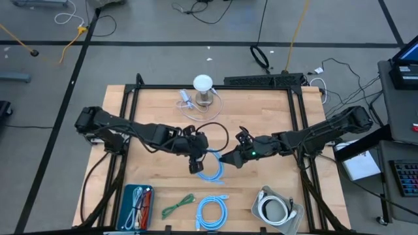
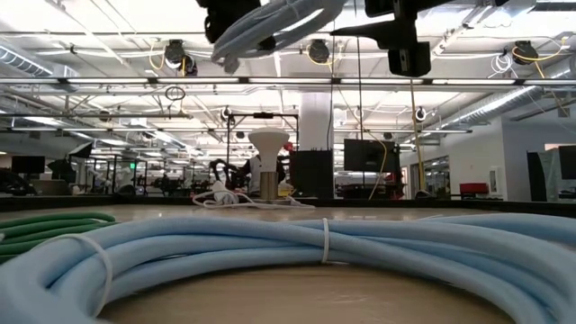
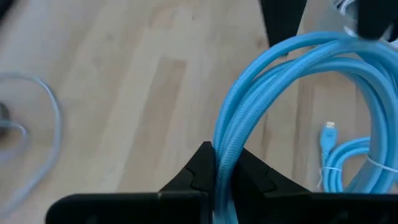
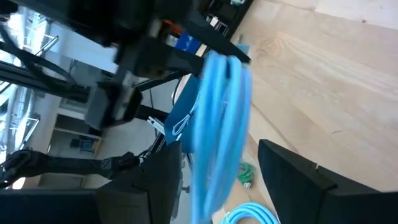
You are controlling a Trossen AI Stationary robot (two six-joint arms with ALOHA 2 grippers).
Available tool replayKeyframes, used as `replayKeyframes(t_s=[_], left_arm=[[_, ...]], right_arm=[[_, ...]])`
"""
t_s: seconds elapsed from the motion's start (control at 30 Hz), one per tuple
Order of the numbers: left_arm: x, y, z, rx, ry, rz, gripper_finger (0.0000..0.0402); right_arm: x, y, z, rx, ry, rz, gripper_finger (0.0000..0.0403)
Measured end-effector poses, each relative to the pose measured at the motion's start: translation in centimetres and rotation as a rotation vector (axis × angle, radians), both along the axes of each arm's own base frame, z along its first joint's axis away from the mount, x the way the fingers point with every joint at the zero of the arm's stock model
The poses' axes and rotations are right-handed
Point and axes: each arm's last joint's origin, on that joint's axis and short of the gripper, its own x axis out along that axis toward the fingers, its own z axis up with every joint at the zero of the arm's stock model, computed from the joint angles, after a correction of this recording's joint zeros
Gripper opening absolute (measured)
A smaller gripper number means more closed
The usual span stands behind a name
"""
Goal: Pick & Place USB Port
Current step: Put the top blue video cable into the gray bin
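Note:
A coil of light blue cable (image 1: 212, 168) hangs in the air over the middle of the table; the low view shows it high up (image 2: 270, 27). My left gripper (image 1: 198, 163) is shut on it, seen close in its wrist view (image 3: 222, 180). My right gripper (image 1: 226, 158) has come in from the table's right and is open. Its two fingers stand on either side of the hanging coil (image 4: 217, 118), and I cannot tell whether they touch it. My left gripper pinches several strands of the coil's loop (image 3: 225, 155) between its two fingers. The coil is lifted clear of the table and hangs from the hold as a loose loop.
Along the near edge lie a second light blue coil (image 1: 210, 213), a green cable (image 1: 177, 206), a tray of cables (image 1: 137, 205) and a metal bin with a white cable (image 1: 277, 207). A white-topped stand with white cable (image 1: 203, 89) is near the far edge.

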Motion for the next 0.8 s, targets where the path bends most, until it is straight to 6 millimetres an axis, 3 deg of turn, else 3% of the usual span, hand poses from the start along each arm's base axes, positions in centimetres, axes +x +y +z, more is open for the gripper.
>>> replayKeyframes(t_s=[0.33,0.8], left_arm=[[0.3,1.4,3.4,0.095,-0.059,0.011,0.0012],[1.8,-0.4,0.5,0.003,0.046,-0.089,0.0012]], right_arm=[[0.1,-0.3,0.1,0.026,-0.004,0.002,0.0208],[0.2,-0.3,0.4,0.021,-0.044,0.011,0.0204]])
